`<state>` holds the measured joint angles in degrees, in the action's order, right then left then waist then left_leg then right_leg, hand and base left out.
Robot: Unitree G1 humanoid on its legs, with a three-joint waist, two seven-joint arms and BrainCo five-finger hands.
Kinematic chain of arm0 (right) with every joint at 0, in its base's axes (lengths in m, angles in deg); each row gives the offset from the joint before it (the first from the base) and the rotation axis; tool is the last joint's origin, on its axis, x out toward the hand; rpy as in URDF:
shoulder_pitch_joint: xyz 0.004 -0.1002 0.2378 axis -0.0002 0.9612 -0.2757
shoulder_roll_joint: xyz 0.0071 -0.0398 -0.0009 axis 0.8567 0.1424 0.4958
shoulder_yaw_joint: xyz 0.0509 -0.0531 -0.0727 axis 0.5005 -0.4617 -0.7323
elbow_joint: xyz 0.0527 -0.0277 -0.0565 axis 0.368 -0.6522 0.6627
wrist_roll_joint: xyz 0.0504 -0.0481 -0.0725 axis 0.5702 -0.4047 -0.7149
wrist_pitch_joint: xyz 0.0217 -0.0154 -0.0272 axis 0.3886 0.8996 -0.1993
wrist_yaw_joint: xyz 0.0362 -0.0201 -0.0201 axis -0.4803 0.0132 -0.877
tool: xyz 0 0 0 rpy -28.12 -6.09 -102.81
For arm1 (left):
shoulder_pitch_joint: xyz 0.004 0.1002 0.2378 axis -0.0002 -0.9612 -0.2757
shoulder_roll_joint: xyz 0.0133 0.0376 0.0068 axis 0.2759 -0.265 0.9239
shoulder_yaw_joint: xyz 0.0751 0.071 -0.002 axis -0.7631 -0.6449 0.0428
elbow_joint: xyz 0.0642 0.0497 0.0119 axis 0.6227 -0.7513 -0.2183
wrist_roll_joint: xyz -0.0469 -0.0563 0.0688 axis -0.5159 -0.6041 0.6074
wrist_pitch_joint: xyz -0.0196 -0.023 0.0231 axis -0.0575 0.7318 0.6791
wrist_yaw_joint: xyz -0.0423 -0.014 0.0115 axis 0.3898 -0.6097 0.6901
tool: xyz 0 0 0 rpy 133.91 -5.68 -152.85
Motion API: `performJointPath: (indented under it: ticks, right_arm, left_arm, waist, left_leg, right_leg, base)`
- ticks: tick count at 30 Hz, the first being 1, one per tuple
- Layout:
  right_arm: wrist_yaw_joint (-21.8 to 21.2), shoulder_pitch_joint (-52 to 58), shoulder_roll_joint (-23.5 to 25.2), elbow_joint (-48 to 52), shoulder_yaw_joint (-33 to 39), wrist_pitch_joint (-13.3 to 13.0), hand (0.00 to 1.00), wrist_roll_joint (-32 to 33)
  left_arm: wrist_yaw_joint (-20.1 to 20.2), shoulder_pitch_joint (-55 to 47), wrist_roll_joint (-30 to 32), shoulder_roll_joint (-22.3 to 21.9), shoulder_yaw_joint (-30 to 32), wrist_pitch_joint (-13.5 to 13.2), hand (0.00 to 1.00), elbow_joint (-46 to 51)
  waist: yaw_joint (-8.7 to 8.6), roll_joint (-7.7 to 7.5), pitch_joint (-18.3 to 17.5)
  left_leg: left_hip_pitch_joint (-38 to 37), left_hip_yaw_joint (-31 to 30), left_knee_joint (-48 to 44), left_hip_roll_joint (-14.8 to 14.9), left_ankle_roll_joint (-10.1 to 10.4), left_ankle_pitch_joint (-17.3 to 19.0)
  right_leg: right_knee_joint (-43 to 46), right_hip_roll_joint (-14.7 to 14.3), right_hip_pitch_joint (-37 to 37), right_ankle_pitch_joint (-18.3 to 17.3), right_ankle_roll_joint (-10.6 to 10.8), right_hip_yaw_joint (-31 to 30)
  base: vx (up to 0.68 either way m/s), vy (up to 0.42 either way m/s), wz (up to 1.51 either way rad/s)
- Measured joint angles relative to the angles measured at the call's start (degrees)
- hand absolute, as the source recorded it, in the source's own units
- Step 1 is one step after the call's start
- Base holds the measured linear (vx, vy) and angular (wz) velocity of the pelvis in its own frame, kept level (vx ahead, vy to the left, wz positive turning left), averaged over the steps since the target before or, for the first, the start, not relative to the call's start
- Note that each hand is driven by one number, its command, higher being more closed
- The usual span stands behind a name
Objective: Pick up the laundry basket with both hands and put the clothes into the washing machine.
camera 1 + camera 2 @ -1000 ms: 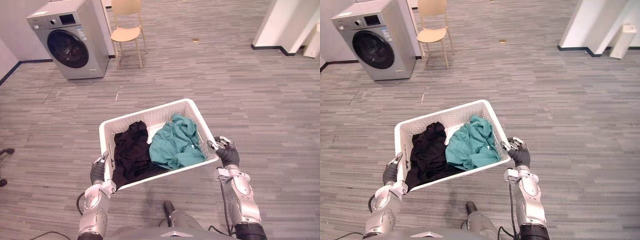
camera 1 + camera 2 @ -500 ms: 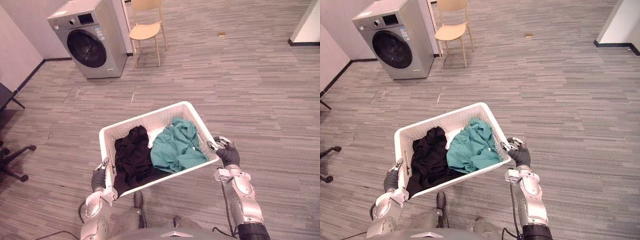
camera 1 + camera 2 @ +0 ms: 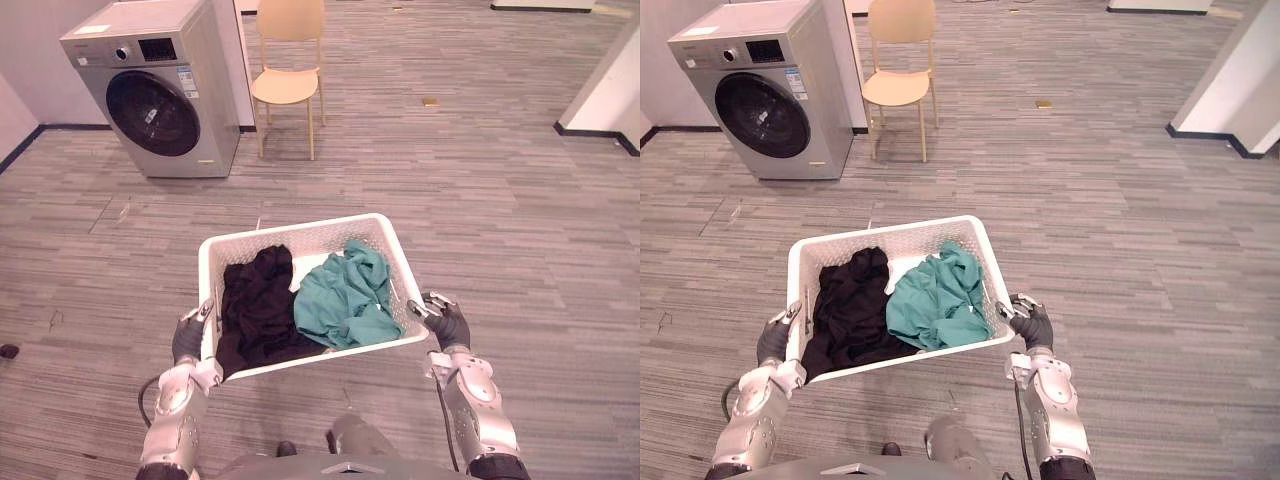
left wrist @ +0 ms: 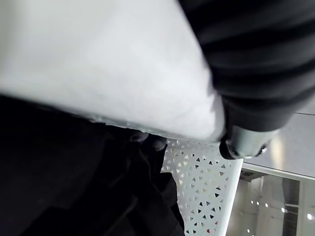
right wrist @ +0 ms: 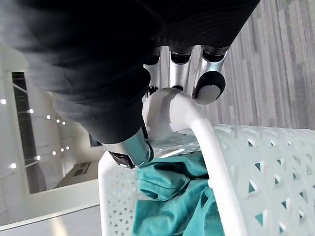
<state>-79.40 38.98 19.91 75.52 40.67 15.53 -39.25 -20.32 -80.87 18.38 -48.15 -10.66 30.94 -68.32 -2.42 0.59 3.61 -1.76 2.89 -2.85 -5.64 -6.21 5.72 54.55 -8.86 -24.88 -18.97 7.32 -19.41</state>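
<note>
At far left, across the grey plank floor [image 3: 500, 200], the silver washing machine [image 3: 160, 95] stands against the wall, its round dark door [image 3: 153, 112] apparently closed. Nearer the camera, the left robot hand [image 3: 188, 340] is hooked over the left end of the white laundry basket [image 3: 310, 235], fingers clenched on the rim, which runs close under the hand's dark cover in the left wrist view. The basket is carried clear of the floor in front of the robot and tilts a little. Inside, a black garment [image 3: 252, 315] fills the left half. Beyond the basket, just right of the machine, a pale wooden chair [image 3: 287, 85] sits empty. A teal garment [image 3: 345, 300] is bunched in the basket's right half, touching the black one. At the right end, the right robot hand [image 3: 446, 324] grasps the basket too, and the right wrist view shows its fingers [image 5: 211, 83] curled round the moulded rim. On this evidence the lift with both hands is done and the load is aboard. What remains is the larger share: closing the gap to the machine, which is well apart from the basket, getting the door open, and moving both garments into the drum
</note>
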Motion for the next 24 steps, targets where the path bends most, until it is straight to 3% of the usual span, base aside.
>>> performJointPath:
  ticks: [1,3,4,5,6,7,8,9,10,11,12,14,15,16,18,19,20,21,22,23,24]
  right_arm:
    - [0.1,2.5,0.8,4.0,1.5,0.1,1.0,0.5]
    - [0.1,4.0,1.1,7.3,1.9,0.0,1.0,0.9]
    - [0.2,4.9,1.1,9.9,2.0,-0.1,1.0,1.0]
    - [0.2,5.0,1.1,10.8,2.2,-0.3,1.0,1.0]
    - [0.3,5.0,1.0,10.7,2.4,-0.3,1.0,1.2]
    - [0.5,5.2,0.7,10.6,2.7,-0.1,1.0,2.0]
    - [0.9,5.6,1.0,10.7,3.3,-0.1,1.0,3.1]
    - [1.6,5.4,0.2,11.0,3.9,-0.1,1.0,3.8]
    - [1.7,5.4,0.0,11.4,3.9,0.0,1.0,4.5]
    - [1.7,5.7,-0.1,13.0,3.6,0.0,1.0,5.0]
    - [1.7,6.1,-0.1,13.7,2.8,0.0,1.0,5.5]
    - [1.7,6.5,-0.1,14.8,2.2,0.0,1.0,5.5]
    - [1.8,6.2,-0.2,15.5,2.0,0.0,1.0,5.5]
    - [1.8,6.0,-0.4,15.5,1.9,0.0,1.0,5.5]
    - [2.0,4.6,-1.5,14.9,1.7,0.0,1.0,5.5]
    - [2.3,4.2,-1.7,14.7,1.6,0.0,1.0,5.5]
    - [2.6,2.8,-2.2,13.2,0.8,-0.1,1.0,5.3]
    - [2.6,1.7,-2.8,11.9,0.3,-0.2,1.0,5.2]
    - [2.6,-2.1,-5.7,6.7,-0.3,-0.4,1.0,4.4]
    - [2.7,-3.0,-6.4,4.8,-0.3,-0.3,1.0,4.2]
    - [2.8,-3.3,-6.5,3.3,-0.2,-0.1,1.0,4.2]
  left_arm:
    - [0.0,1.2,0.4,-0.2,-0.9,0.0,1.0,0.0]
    - [0.1,1.3,0.5,-0.2,-1.1,0.0,1.0,0.1]
    - [0.1,1.7,0.6,-0.1,-1.1,0.0,1.0,0.1]
    - [0.3,1.9,0.6,-0.2,-1.2,0.0,1.0,0.1]
    - [0.3,1.9,0.6,-0.4,-1.4,0.0,1.0,0.1]
    - [0.4,1.3,0.6,-1.4,-1.6,0.1,1.0,0.1]
    - [0.7,1.2,0.5,-2.5,-2.0,0.1,1.0,0.1]
    - [0.7,1.1,0.4,-4.0,-2.3,0.1,1.0,0.1]
    - [0.7,0.9,0.3,-4.4,-2.3,0.2,1.0,0.1]
    - [0.7,0.0,-0.3,-4.4,-2.3,0.3,1.0,0.1]
    - [0.7,-1.2,-1.0,-4.5,-2.1,0.3,1.0,0.1]
    - [0.7,-2.1,-1.4,-4.7,-1.8,0.0,1.0,0.2]
    - [0.7,-2.2,-1.5,-4.7,-1.6,-0.2,1.0,0.3]
    - [0.7,-2.2,-1.6,-4.7,-1.5,-0.4,1.0,0.5]
    - [0.7,-2.4,-1.9,-5.0,-1.4,-0.8,1.0,1.6]
    - [0.7,-2.5,-1.9,-5.2,-1.2,-0.8,1.0,1.6]
    - [0.7,-3.5,-1.9,-5.6,-0.6,-0.8,1.0,1.9]
    - [0.7,-4.2,-1.9,-6.1,-0.2,-0.8,1.0,2.3]
    - [0.6,-4.2,-1.8,-7.7,0.1,-0.7,1.0,2.5]
    - [0.6,-4.2,-1.7,-7.8,0.0,-0.4,1.0,2.5]
    - [0.6,-4.3,-1.4,-7.8,-0.5,0.2,1.0,2.4]
  waist:
    - [0.11,0.23,0.8]
    - [0.58,0.18,0.7]
    - [0.52,-0.27,0.3]
    - [-0.3,-0.92,-0.2]
    - [-0.75,-0.85,-0.3]
    - [-1.44,0.46,-0.7]
    - [-2.89,0.74,-1.1]
    - [-2.7,2.25,-0.8]
    - [-1.97,2.7,-0.6]
    - [-0.6,3.23,-0.3]
    - [0.45,3.37,-0.2]
    - [2.13,3.0,0.2]
    - [3.84,3.12,0.1]
    - [4.36,3.17,0.0]
    - [4.89,3.29,0.0]
    - [5.07,3.29,0.0]
    - [5.46,3.08,-0.5]
    - [5.43,3.29,-1.0]
    - [6.19,5.01,-1.1]
    - [6.59,5.16,-1.2]
    - [6.85,4.98,-1.2]
  left_leg:
    - [-2.9,-1.4,-0.2,0.1,-0.7,3.1]
    - [-4.4,-1.6,-0.1,0.1,-0.5,5.0]
    - [-5.5,-2.9,-0.4,-0.3,-0.2,7.2]
    - [-7.0,-4.7,-0.9,-0.6,-0.4,9.7]
    - [-7.9,-5.7,-1.3,-0.3,-1.0,11.2]
    - [-10.0,-7.1,-1.5,1.3,-1.3,13.0]
    - [-6.8,-7.4,-12.9,1.8,2.1,14.6]
    - [0.1,-6.9,-30.3,3.9,7.2,13.5]
    - [2.9,-6.5,-38.9,4.8,10.7,10.7]
    - [7.1,-5.0,-54.7,7.0,14.2,5.0]
    - [9.6,-3.5,-65.8,9.5,14.2,2.5]
    - [13.0,-1.2,-73.8,11.9,13.0,2.9]
    - [16.1,1.2,-72.8,13.0,11.4,3.8]
    - [18.0,2.4,-70.5,13.4,10.7,4.3]
    - [24.3,4.5,-52.5,13.1,8.0,6.1]
    - [24.9,4.7,-45.4,12.8,8.1,6.1]
    - [24.4,3.8,-25.8,11.3,9.2,4.3]
    - [23.8,2.0,-14.8,10.7,10.2,2.3]
    - [27.2,-0.9,-4.0,11.3,13.9,-0.7]
    - [28.6,-0.2,-4.1,11.1,14.3,-1.2]
    - [29.1,3.1,-4.1,10.1,13.3,-2.3]
  right_leg:
    - [-12.6,0.5,-2.2,2.4,-1.7,2.4]
    - [-22.8,1.2,-2.8,6.2,-2.4,2.8]
    - [-31.3,2.4,-2.9,10.8,-2.9,2.5]
    - [-35.5,3.4,-2.8,14.8,-2.7,1.1]
    - [-34.1,3.8,-2.9,16.3,-3.1,1.8]
    - [-30.4,3.1,-2.9,16.7,-3.8,4.7]
    - [-28.2,3.8,-2.2,17.9,-5.7,7.6]
    - [-27.6,3.1,-0.1,16.0,-8.0,9.4]
    - [-27.8,2.3,1.4,15.6,-8.4,9.5]
    - [-28.3,0.9,5.2,14.1,-10.2,9.7]
    - [-30.0,0.1,10.1,12.7,-11.4,9.4]
    - [-33.0,-0.4,16.3,10.6,-12.3,7.3]
    - [-34.7,-0.3,19.0,9.7,-12.6,5.0]
    - [-35.4,-0.1,19.9,9.3,-12.6,4.0]
    - [-36.1,0.5,22.1,6.5,-13.2,1.3]
    - [-36.4,0.6,22.8,5.8,-13.3,0.4]
    - [-37.5,1.2,24.0,4.5,-13.4,-1.3]
    - [-38.3,1.2,24.8,3.9,-13.6,-2.4]
    - [-40.5,0.5,27.8,2.9,-13.4,-5.2]
    - [-41.7,1.1,29.4,2.2,-12.4,-5.9]
    - [-42.7,2.7,32.6,1.6,-11.2,-6.9]
  base:
    - [0.34,-0.051,0.39]
    - [0.4,-0.092,0.19]
    - [0.58,-0.166,0.44]
    - [0.53,-0.167,0.61]
    - [0.6,-0.205,0.73]
    - [0.51,-0.16,1.04]
    - [0.6,-0.229,1.15]
    - [0.59,-0.245,0.88]
    - [0.72,-0.309,0.2]
    - [0.74,-0.275,-0.23]
    - [0.63,-0.207,-0.26]
    - [0.57,-0.157,-0.5]
    - [0.52,-0.114,-0.71]
    - [0.47,-0.068,-0.72]
    - [0.46,-0.027,-0.5]
    - [0.64,0.053,-0.6]
    - [0.45,0.062,-0.59]
    - [0.92,0.21,-0.96]
    - [0.73,0.222,-0.8]
    - [0.9,0.289,-0.85]
    - [0.89,0.355,-0.66]
